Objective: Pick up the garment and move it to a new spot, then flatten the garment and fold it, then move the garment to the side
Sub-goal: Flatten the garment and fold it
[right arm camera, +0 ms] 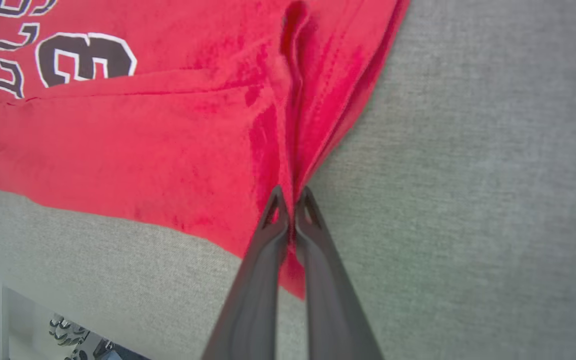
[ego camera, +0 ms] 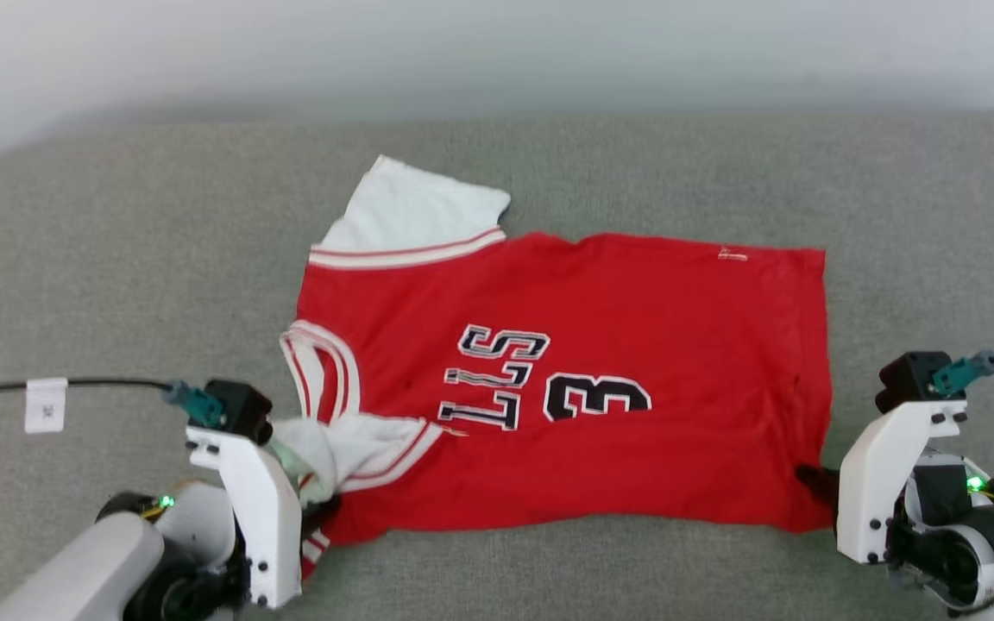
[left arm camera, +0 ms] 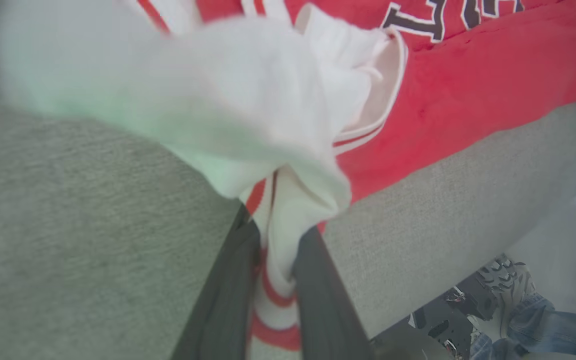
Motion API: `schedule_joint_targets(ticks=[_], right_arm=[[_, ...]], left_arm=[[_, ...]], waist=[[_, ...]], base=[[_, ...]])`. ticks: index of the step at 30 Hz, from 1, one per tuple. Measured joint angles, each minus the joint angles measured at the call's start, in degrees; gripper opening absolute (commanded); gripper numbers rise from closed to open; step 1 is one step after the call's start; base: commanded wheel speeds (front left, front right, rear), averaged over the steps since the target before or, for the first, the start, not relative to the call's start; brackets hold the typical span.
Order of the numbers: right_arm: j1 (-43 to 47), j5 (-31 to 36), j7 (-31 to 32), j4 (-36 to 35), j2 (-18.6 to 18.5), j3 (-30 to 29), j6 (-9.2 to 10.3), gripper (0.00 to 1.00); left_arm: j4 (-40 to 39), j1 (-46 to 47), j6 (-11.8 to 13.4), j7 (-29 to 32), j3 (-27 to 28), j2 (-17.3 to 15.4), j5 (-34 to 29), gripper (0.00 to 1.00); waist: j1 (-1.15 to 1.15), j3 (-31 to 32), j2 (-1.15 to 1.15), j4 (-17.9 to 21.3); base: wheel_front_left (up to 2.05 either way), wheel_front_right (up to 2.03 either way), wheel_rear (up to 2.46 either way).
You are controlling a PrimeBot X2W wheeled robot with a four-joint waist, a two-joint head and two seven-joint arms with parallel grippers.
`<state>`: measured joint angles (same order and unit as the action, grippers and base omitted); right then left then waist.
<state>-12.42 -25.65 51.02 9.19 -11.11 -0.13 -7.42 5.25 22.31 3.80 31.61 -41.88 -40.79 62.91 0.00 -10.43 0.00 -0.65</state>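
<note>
garment (ego camera: 600, 345) spread flat on grey cushion (ego camera: 100, 259), lettering up — left gripper (left arm camera: 278, 227) clamped on bunched white sleeve, right gripper (right arm camera: 292, 192) pinching red hem corner nr front edge.

Left gripper (left arm camera: 278, 230) low at near left, fingers pinched tight on a bunched sleeve of the garment (ego camera: 600, 345). Right gripper (right arm camera: 292, 195) low at near right, fingertips pressed together on its hem corner. Left wrist (ego camera: 260, 509) and right wrist (ego camera: 881, 483) both point inward.
</note>
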Motion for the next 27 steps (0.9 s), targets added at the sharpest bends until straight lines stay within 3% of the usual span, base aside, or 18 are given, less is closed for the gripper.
schedule_joint_targets(ticks=[11,16,17,18,19,27], right_arm=[[10.5,-0.6,2.0,-5.4,-0.5,-0.5,-0.01,0.0],[13.8,-0.6,1.7,-5.5,0.8,-1.4,-0.01,0.0],[14.0,-0.6,1.0,-5.4,1.0,-1.3,-0.01,0.24],[14.2,-0.6,0.0,-5.3,1.2,-1.3,-0.01,1.0],[14.5,-0.6,-1.0,-5.2,1.4,-1.1,0.0,1.0],[13.5,2.5,-18.5,-9.5,2.0,-0.2,-0.01,1.0]], left_arm=[[-1.3,-8.1,2.3,1.3,-1.8,-1.8,2.6,0.0],[-1.2,-9.5,2.8,1.1,-1.6,-2.2,3.3,0.0],[-0.9,-9.5,2.9,0.6,-1.5,-2.1,3.3,0.0],[-0.6,-9.5,3.2,0.2,-1.3,-1.7,3.3,0.45],[-0.1,-9.5,3.3,-0.4,-1.0,-1.2,3.4,1.0],[-0.2,-7.6,5.2,-7.3,3.4,-1.4,1.6,1.0]], waist=[[-0.01,9.1,0.0,-0.6],[-0.01,10.3,0.0,-0.5],[-0.01,10.1,0.0,-0.4],[-0.01,9.9,0.0,-0.4],[-0.01,9.7,0.0,-0.3],[0.0,8.4,0.0,1.1]], base=[[0.0,0.0,0.0],[0.0,0.0,0.0],[0.0,0.0,0.0],[0.0,0.0,0.0],[0.0,0.0,0.0],[0.0,0.0,0.0]])
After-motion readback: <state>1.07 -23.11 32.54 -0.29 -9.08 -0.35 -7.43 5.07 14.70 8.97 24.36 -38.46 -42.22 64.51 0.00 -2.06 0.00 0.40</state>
